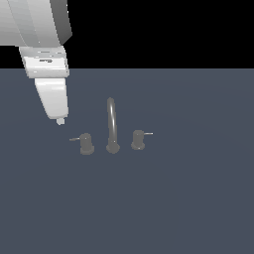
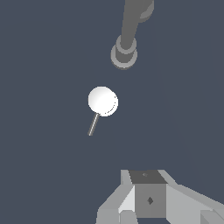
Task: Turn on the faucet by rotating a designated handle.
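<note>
The dark-grey faucet has a tall arched spout (image 1: 112,124) on a round base, with a knob on each side. The handle (image 1: 86,144) is the knob on the exterior view's left, and its thin lever (image 1: 74,139) points left. The twin knob (image 1: 138,140) has a lever pointing right. My gripper (image 1: 60,120) hangs above and to the exterior view's left of the handle, apart from it, fingers together and empty. In the wrist view the handle's top (image 2: 103,101) shows as a bright disc with its lever (image 2: 93,124), beyond my gripper (image 2: 146,183). The spout base (image 2: 124,53) lies past it.
The faucet stands on a flat blue-grey surface (image 1: 188,198) that fills the lower part of the exterior view. My white arm (image 1: 37,30) comes in from the upper left of that view.
</note>
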Robot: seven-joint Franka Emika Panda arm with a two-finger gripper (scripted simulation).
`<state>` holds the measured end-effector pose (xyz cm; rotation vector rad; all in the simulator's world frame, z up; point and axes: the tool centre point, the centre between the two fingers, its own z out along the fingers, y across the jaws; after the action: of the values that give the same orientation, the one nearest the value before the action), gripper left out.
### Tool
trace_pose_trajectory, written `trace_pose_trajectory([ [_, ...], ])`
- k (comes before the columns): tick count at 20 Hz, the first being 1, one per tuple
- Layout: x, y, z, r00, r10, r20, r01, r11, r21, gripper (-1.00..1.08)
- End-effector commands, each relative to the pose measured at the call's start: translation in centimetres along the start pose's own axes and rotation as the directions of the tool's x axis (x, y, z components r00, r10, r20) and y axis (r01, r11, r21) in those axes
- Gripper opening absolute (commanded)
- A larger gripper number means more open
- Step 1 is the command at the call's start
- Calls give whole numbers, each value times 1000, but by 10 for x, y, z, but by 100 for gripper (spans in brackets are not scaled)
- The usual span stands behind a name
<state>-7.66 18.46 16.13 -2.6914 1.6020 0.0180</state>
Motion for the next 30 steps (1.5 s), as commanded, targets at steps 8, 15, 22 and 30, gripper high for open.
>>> trace_pose_trajectory([
  [8,18,-39,47,987,159,-10,-159,987,0,-100],
  [15,34,-64,78,964,265,-16,-265,964,1,-100],
  [22,47,-79,96,943,333,-16,-333,943,3,-100],
  [30,49,-82,99,939,345,-15,-345,939,3,-100],
])
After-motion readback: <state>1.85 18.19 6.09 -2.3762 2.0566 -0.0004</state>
